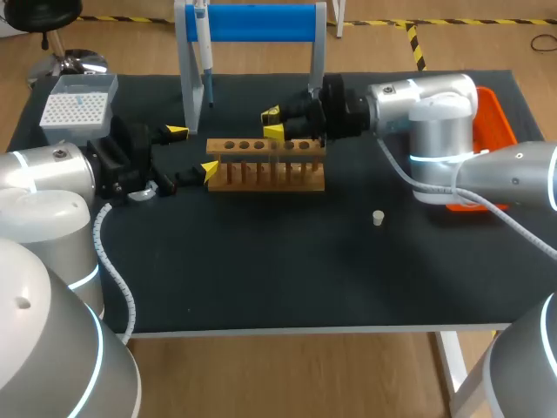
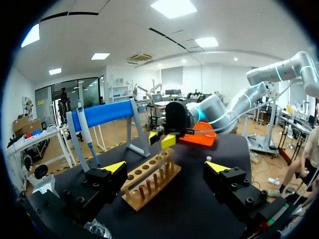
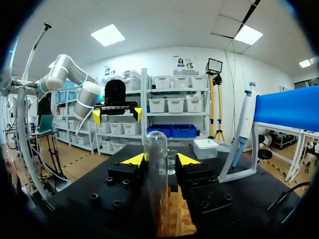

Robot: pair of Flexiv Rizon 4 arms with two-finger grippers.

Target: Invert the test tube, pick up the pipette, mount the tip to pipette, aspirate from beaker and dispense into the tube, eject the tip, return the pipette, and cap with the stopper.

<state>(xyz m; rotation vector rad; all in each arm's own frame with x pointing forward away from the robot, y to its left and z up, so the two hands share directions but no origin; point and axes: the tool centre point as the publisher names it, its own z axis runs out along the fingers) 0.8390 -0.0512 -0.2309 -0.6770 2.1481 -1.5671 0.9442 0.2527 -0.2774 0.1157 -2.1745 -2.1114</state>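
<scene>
Tip box (image 1: 78,109) sits at the far left corner of the desk (image 1: 287,270). Just inward from it the left gripper (image 1: 193,151) is held high, nearly level, beside the left end of the wooden rack (image 1: 265,170), fingers wide apart and empty. Behind the rack, near the far edge, a stand (image 1: 252,22) with a blue bar carries the pipette (image 1: 205,52), which hangs upright from it. The rack lies across the middle of the desk, and over its right half the right gripper (image 1: 272,123) comes in from the right. In the right wrist view the test tube (image 3: 156,169) stands in the rack with its round end up, between the fingers. One finger looks to be against the glass, while a sliver of gap shows at the other, so the gripper reads as straddling the tube, not yet clamped. A beaker (image 3: 172,160) shows through that gap, farther off. The small stopper (image 1: 378,218) stands alone on bare cloth toward the right front, and an orange tray (image 1: 500,113) rests at the right edge. The tube is likely light, stiff, smooth and breakable. It probably wants a gentle, centred squeeze on the upper wall, well clear of the rack, then a straight lift before turning.
</scene>
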